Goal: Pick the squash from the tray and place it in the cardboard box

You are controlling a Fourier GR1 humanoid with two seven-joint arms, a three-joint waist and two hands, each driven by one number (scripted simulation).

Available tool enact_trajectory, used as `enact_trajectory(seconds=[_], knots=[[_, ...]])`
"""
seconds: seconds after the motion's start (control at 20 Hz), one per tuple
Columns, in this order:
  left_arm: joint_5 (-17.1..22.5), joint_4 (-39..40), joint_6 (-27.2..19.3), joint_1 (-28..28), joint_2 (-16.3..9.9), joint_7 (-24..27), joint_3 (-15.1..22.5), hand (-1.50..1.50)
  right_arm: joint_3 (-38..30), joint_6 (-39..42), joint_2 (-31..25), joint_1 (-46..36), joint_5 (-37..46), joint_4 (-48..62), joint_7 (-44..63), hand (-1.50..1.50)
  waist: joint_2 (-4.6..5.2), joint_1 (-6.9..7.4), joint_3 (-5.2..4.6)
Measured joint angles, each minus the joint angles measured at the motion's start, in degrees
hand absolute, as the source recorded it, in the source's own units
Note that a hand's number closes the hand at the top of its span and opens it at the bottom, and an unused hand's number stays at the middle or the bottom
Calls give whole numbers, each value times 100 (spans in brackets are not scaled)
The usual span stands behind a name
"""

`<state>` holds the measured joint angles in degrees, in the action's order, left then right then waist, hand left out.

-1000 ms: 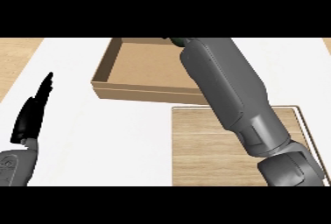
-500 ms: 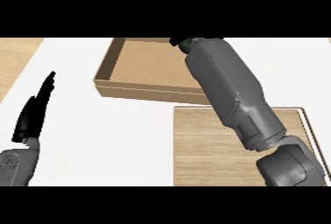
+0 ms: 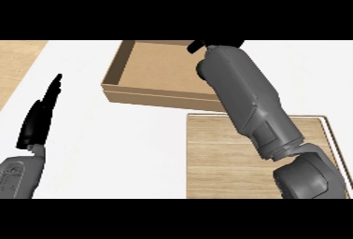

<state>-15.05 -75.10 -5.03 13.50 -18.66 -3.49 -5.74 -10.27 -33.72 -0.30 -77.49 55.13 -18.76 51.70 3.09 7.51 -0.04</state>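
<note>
The right forearm (image 3: 251, 107) is stretched up across the wooden tray (image 3: 214, 158) and over the cardboard box (image 3: 148, 70). Only a small dark part of the right hand (image 3: 200, 45) is seen at the top edge, above the box, so whether its fingers are clenched or released cannot be told. The squash is partly seen at the left edge of the right forearm, in the cardboard box. The left hand (image 3: 40, 116) is held at the left over the white desk (image 3: 103, 140), its fingers (image 3: 53, 88) straight and released, grasping nothing.
</note>
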Motion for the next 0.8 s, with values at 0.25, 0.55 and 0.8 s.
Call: enact_trajectory(seconds=[0.25,0.55,0.8], knots=[[22,9,38,-52,-51,-8,-49,0,-51,-739,-25,-92,115,-4,-305,-150,-37,-49,-1],[88,-12,57,-178,-103,-29,-167,0,-246,-1640,-19,-41,66,-98,-673,-150,-118,-202,1],[66,-19,-7,-400,-81,15,-223,0,-373,-1986,-10,-92,-79,-178,-881,-150,-204,-396,1]])
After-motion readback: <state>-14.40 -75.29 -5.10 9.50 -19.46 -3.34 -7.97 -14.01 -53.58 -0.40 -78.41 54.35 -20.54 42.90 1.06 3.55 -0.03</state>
